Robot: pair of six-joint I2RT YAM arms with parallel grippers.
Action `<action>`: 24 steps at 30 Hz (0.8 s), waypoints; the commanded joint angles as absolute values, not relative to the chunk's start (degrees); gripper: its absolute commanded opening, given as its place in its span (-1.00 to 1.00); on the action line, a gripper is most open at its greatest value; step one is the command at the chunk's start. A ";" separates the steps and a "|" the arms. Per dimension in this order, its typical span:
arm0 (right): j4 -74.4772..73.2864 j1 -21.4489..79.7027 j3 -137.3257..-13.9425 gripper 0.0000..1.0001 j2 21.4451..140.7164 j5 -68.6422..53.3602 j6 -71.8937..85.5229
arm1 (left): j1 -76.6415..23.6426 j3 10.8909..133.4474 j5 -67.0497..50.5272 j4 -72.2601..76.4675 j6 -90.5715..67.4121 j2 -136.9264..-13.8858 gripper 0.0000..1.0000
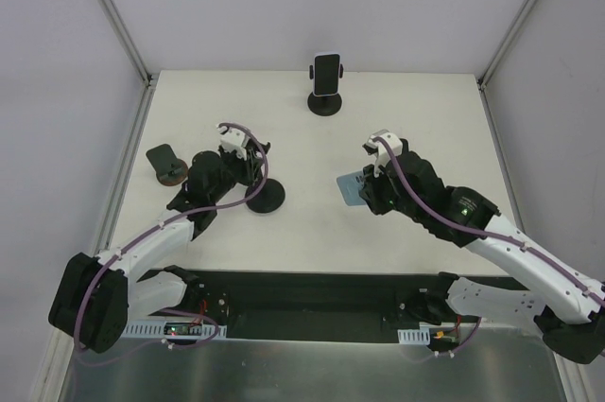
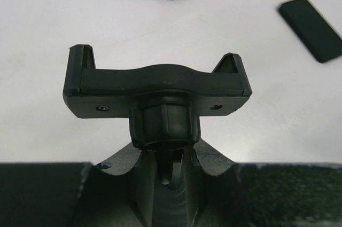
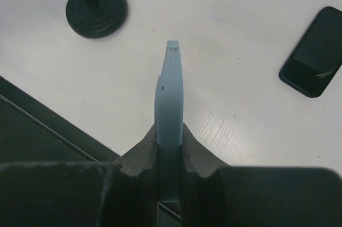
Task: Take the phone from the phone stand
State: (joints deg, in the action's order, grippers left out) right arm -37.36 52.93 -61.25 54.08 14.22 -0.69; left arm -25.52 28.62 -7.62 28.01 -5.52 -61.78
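**Left arm.** Your left gripper is closed on the stand. Its fingers pinch the round collar just under the cradle. The cradle sits level and faces away from the wrist camera, with both side claws pointing up. In the top view the stand's round base is held up off the table, left of centre and towards the near edge.

**Right arm.** Your right gripper is nearly closed and clamped on the phone. The phone is pale blue and edge-on to the wrist camera, so one finger presses each broad face. Its near end is buried between the fingers and the rest sticks out ahead over the table. No part touches the table.

**Phone position.** The phone is right of centre, in the right gripper. It is out of the cradle and well apart from the stand.

**Other items.**
- A far stand is upright at the middle of the far edge.
- A second phone is clamped upright in the far stand's holder.
- A dark phone lies flat on the table, to the right in the right wrist view.
- The left wrist view also shows a dark flat slab to its right. You cannot tell whether it is the same item.
- A dark object lies on the left of the table beside the left arm. It is too small to identify.
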 commanded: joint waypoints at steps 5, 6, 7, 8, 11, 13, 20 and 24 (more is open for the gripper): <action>-33.05 52.30 -62.40 -0.99 52.47 14.33 -2.20 | -18.82 32.43 9.31 36.91 4.65 -61.08 -1.00; -33.05 52.29 -62.32 -0.98 52.21 14.41 -2.20 | -18.37 34.00 9.58 36.65 5.62 -62.56 -1.00; -33.13 52.21 -62.05 -0.98 52.03 14.33 -2.20 | -17.85 34.71 9.49 36.65 5.97 -63.45 -1.00; -33.05 52.29 -61.96 -0.99 51.94 14.33 -2.20 | -16.97 35.67 9.41 36.91 6.24 -64.33 -1.00; -33.66 52.21 -61.61 -0.98 51.33 14.68 -2.11 | -15.56 36.56 9.23 39.02 6.33 -67.49 -1.00; -33.92 52.21 -61.52 -0.99 50.98 14.94 -2.11 | -13.63 36.91 8.79 39.64 5.72 -69.16 -1.00; -34.01 51.86 -61.00 -0.99 51.33 14.59 -2.37 | -7.39 37.00 5.01 41.66 2.37 -72.15 -1.00; -33.93 51.85 -60.91 -0.99 51.77 14.33 -2.55 | -6.59 36.91 3.34 42.10 2.37 -74.00 -0.93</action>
